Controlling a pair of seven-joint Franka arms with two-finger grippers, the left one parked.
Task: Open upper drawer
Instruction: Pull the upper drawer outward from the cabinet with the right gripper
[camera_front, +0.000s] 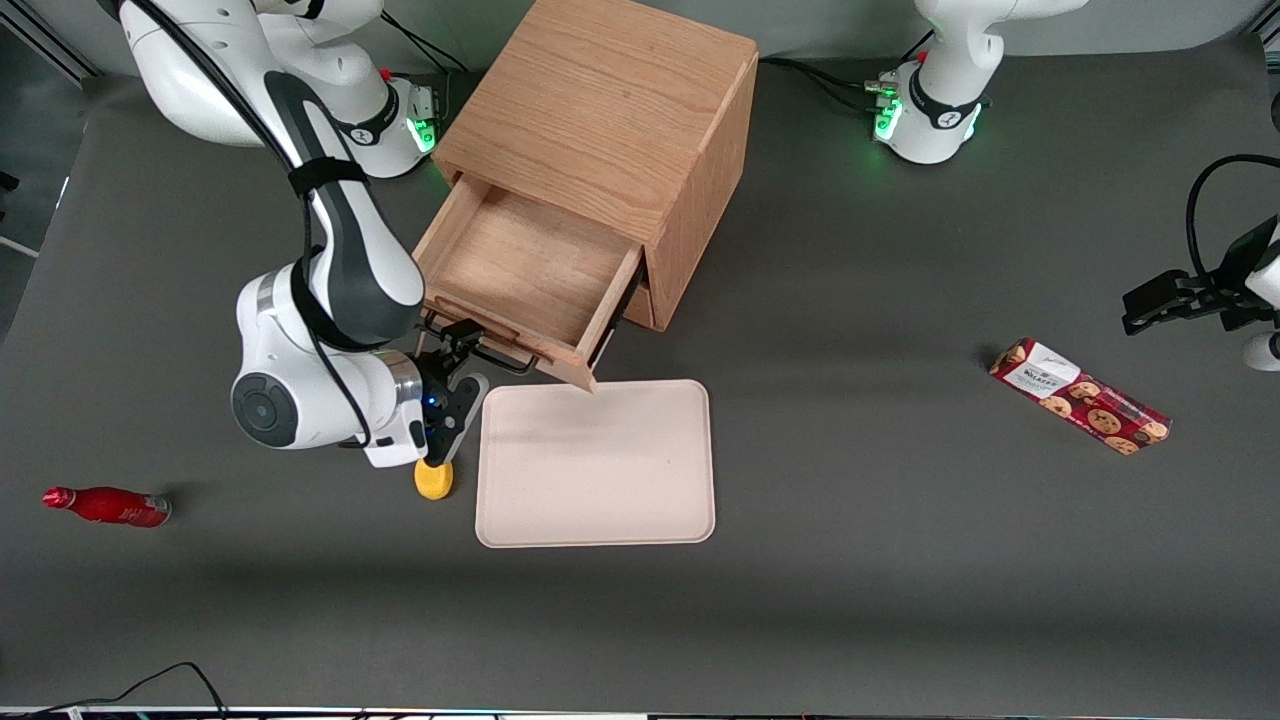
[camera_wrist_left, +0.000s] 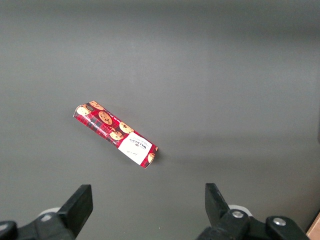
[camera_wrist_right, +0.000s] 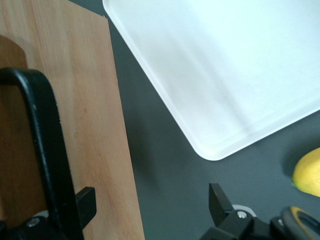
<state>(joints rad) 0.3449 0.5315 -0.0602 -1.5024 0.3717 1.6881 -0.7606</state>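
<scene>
The upper drawer (camera_front: 520, 265) of the oak cabinet (camera_front: 600, 110) stands pulled well out, and its light-wood tray shows empty. Its thin black wire handle (camera_front: 500, 355) runs along the drawer's front. My right gripper (camera_front: 455, 372) has one finger behind the handle, at its end toward the working arm. It is open and holds nothing. In the right wrist view the handle (camera_wrist_right: 45, 150) stands out from the wooden drawer front (camera_wrist_right: 85, 100), just outside the gap between my fingers (camera_wrist_right: 217, 200). The gripper (camera_wrist_right: 150, 205) is over bare table. The bottom drawer is mostly hidden under the upper one.
A cream tray (camera_front: 596, 462) lies flat in front of the drawer, also in the right wrist view (camera_wrist_right: 225, 65). A yellow fruit (camera_front: 434, 480) sits beside the tray, under my wrist. A red bottle (camera_front: 105, 505) lies toward the working arm's end. A cookie box (camera_front: 1080, 395) lies toward the parked arm's end.
</scene>
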